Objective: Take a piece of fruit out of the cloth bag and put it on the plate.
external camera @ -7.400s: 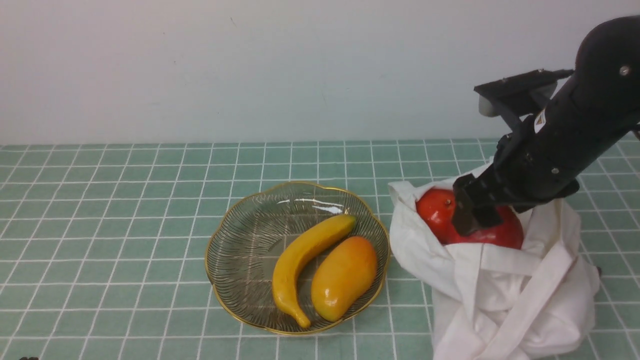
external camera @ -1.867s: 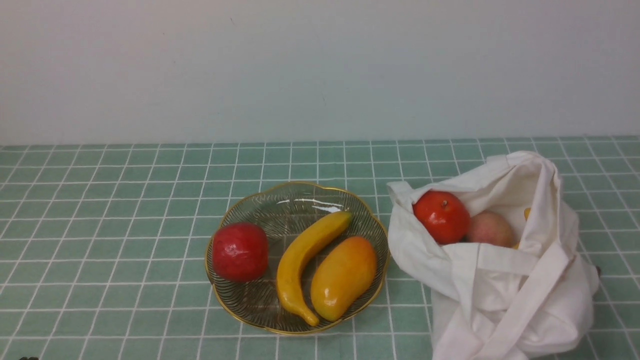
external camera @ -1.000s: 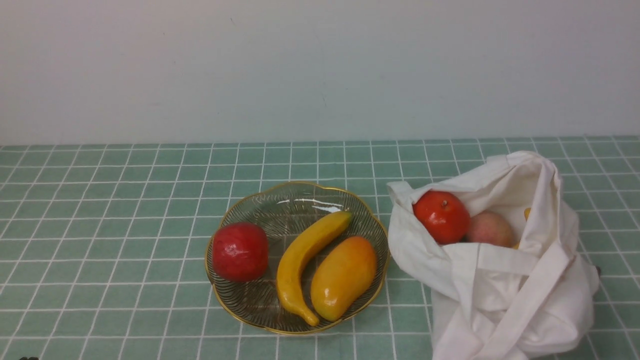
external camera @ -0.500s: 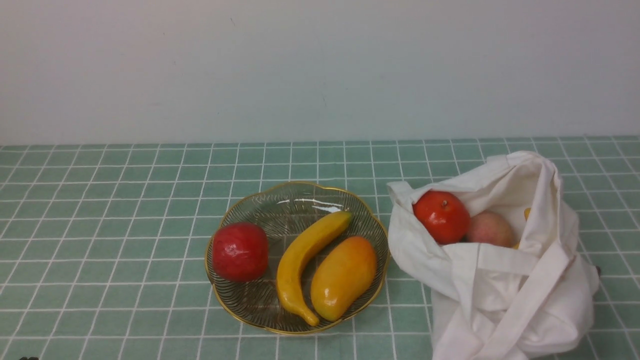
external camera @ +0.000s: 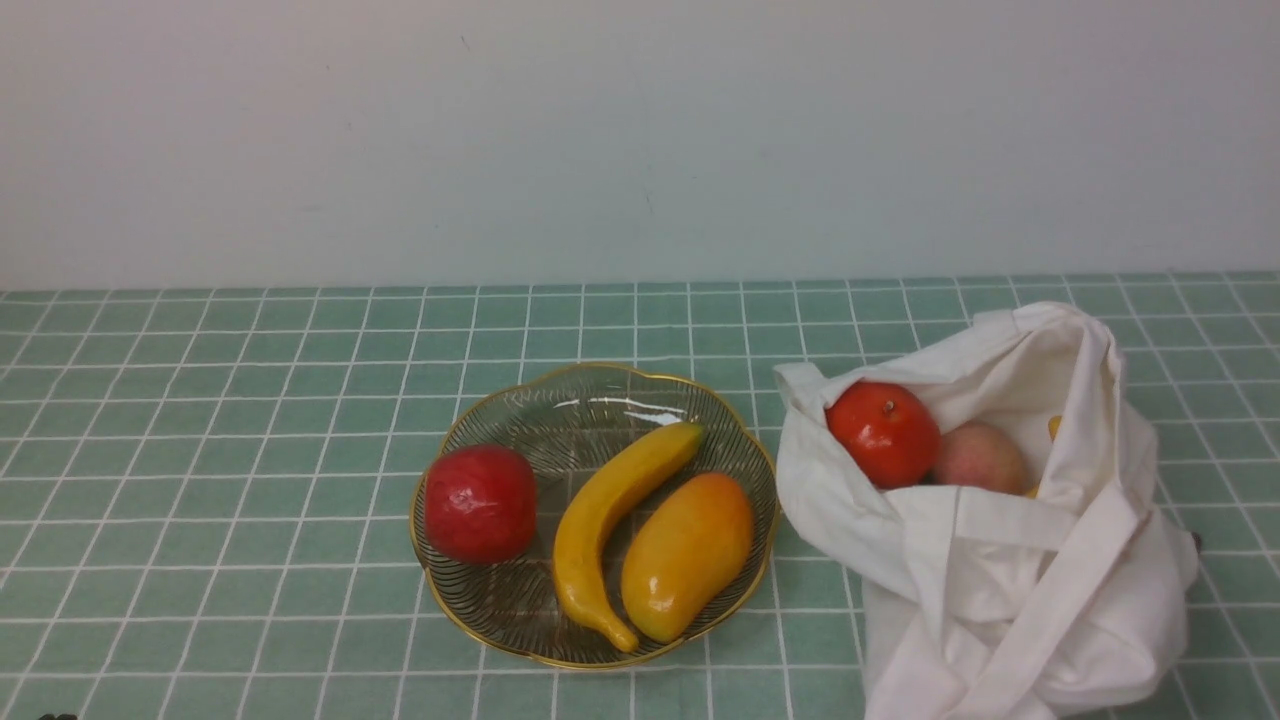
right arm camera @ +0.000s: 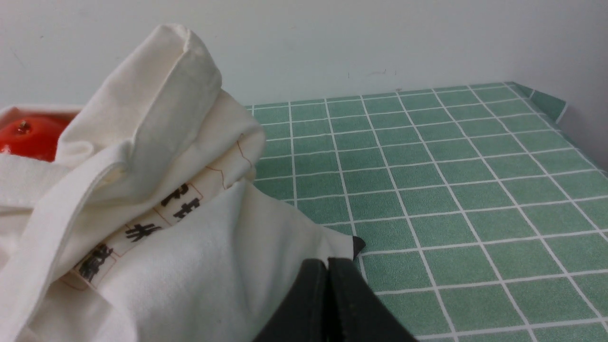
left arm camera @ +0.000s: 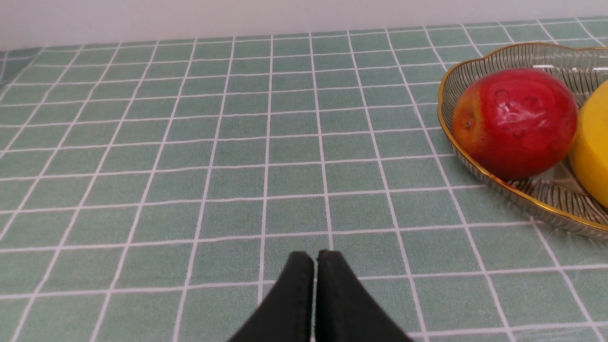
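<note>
Showing in the right wrist view alone, dark characters (right arm camera: 141, 232) run inside a thin printed border on the cloth bag (right arm camera: 209, 266); I cannot read them. The right gripper (right arm camera: 327, 261) has its fingertips pressed together and pinches nothing. The left gripper (left arm camera: 316, 254) is likewise closed, its tips together with nothing between them.

In the front view, taking the center of the plate (external camera: 500, 610) as the dial's middle, the deep-red apple (external camera: 481, 504) sits inside at nine to ten o'clock, the mango (external camera: 688, 557) at about four, and the banana (external camera: 610, 530) between them. The bag lies at three o'clock, beyond the rim, holding an orange-red fruit (external camera: 884, 434) and a pinkish one (external camera: 981, 457). Only the left wrist view reveals the apple's orange patch (left arm camera: 464, 118).
</note>
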`<state>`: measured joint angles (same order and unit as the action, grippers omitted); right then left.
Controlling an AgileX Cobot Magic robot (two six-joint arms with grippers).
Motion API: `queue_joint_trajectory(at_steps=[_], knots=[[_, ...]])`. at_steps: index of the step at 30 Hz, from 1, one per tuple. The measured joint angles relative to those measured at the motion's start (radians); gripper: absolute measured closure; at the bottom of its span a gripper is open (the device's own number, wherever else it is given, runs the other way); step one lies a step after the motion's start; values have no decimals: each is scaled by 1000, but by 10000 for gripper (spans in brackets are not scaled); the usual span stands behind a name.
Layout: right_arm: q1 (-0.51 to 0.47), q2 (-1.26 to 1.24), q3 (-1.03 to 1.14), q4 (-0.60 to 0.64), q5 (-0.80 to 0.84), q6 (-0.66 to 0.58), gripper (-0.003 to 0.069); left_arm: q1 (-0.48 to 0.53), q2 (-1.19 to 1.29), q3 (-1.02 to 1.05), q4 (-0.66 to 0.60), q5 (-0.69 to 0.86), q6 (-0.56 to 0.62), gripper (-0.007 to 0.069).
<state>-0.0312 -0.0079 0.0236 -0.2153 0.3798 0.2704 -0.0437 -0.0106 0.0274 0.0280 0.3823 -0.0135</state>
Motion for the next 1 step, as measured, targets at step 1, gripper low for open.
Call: queue_joint_trajectory(at_steps=[1], knots=[[0,0,0,0,0,0,673,0,0,0,0,0,0,632]])
